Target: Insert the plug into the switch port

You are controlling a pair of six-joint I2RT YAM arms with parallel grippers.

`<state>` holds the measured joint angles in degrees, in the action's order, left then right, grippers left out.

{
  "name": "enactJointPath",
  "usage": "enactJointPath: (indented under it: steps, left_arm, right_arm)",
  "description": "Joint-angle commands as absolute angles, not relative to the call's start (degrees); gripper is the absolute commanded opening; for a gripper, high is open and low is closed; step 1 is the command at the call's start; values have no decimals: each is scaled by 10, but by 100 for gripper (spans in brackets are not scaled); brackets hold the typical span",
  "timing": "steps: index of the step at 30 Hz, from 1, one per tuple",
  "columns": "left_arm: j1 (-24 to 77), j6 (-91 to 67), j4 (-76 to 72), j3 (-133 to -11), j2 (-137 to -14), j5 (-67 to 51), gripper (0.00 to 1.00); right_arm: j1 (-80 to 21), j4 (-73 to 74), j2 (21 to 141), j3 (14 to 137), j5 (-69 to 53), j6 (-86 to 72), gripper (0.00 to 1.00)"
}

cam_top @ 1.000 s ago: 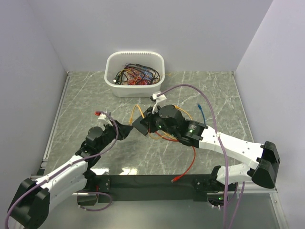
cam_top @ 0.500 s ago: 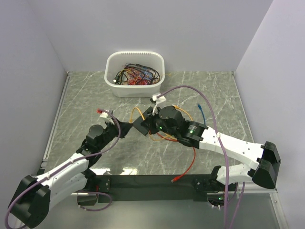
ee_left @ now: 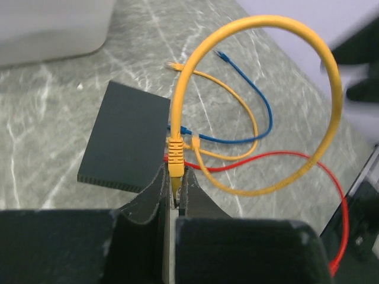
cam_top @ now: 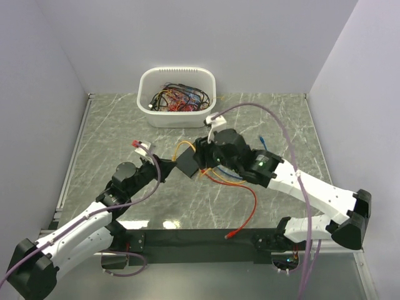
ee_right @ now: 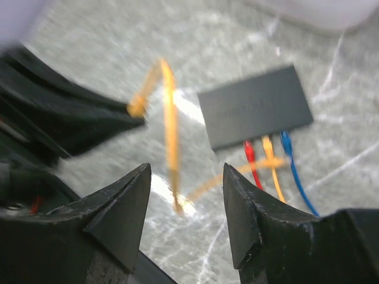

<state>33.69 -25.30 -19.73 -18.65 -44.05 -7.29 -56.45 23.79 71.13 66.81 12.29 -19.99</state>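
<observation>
1. Left end effector (ee_left: 172, 195) pinched shut on the yellow moulded plug (ee_left: 175, 155), boot upright above the fingertips, yellow cable (ee_left: 331, 89) arching away in a tall loop.
2. Right end effector (ee_right: 186, 171) spread wide, nothing between its jaws.
3. Left arm stretched low from the near left. Right arm reaching in from the right, wrist bent down beside the flat matte-black rectangular box (cam_top: 187, 165).
4. Plug held up in the air, clear of the box.
5. Switch port row (ee_right: 265, 137) along one box edge, with red, yellow and blue plugged leads (ee_right: 269, 151) seated there; single sockets too small to tell.
6. Green-grey marbled desk (cam_top: 106, 125); white oval plastic tub (cam_top: 177, 119) of tangled wires at the far side.
</observation>
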Motion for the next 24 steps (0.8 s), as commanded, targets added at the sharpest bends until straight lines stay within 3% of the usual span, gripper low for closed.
enactJointPath:
  steps: [1, 4, 9, 15, 24]
  left_arm:
    - [379, -145, -178, -235, -418, -89, 0]
    - [393, -96, -176, -273, -424, -94, 1]
    - [402, -13, -129, -359, -477, -216, 0]
    - [425, 66, -93, -425, -536, -265, 1]
    - [527, 120, -80, -457, -576, -180, 0]
  right_arm:
    - [-541, 276, 670, 746, 91, -164, 59]
    - [-489, 286, 653, 781, 7, -168, 59]
    - [-414, 332, 660, 841, -141, -168, 61]
    - [-399, 326, 661, 784, -298, -200, 60]
    - [-399, 303, 657, 716, -307, -226, 55]
